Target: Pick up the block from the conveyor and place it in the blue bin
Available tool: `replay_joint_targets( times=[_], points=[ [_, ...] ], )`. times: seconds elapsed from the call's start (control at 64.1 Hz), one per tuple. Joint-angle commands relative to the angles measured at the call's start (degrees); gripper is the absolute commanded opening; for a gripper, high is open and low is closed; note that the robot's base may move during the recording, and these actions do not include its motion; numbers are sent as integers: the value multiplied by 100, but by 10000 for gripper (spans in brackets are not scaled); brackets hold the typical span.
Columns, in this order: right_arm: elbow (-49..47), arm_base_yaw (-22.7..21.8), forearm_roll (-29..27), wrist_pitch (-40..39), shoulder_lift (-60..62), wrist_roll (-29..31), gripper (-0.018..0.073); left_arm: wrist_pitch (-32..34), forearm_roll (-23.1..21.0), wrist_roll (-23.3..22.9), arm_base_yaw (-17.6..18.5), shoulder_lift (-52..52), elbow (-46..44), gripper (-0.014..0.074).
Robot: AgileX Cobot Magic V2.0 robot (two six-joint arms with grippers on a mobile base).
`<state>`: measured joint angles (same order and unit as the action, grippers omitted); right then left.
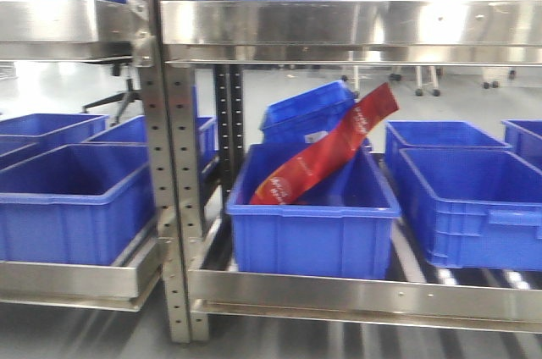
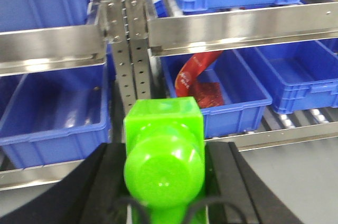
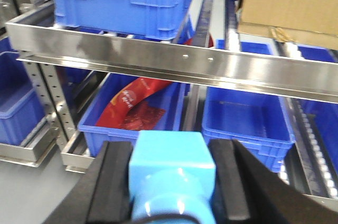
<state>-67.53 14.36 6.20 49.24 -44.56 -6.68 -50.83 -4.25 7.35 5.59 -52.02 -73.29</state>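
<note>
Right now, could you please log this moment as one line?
right gripper: shut on blue block | left gripper: shut on green block | both facing blue bins on rack | conveyor: not in view

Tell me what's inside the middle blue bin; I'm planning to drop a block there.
A long red packet leans inside the bin, its top above the rim; a second red packet lies flat below. The floor under them is hidden.

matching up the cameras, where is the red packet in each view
Front: red packet centre, leaning out of the middle blue bin.
Left wrist: packet upper centre, above the green block.
Right wrist: packet left of centre, above the blue block.
Shared landmark: the perforated steel upright left of it.
</note>
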Motion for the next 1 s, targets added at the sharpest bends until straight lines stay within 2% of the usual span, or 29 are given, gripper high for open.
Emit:
replay_joint_targets(
  times=[0.0, 0.982],
  points=[
    [-35, 18, 61, -121, 10, 38, -162, 97, -49, -21, 39, 23, -3, -111],
    [-35, 18, 61, -121, 10, 38, -162, 97, -49, -21, 39, 23, -3, -111]
  ],
)
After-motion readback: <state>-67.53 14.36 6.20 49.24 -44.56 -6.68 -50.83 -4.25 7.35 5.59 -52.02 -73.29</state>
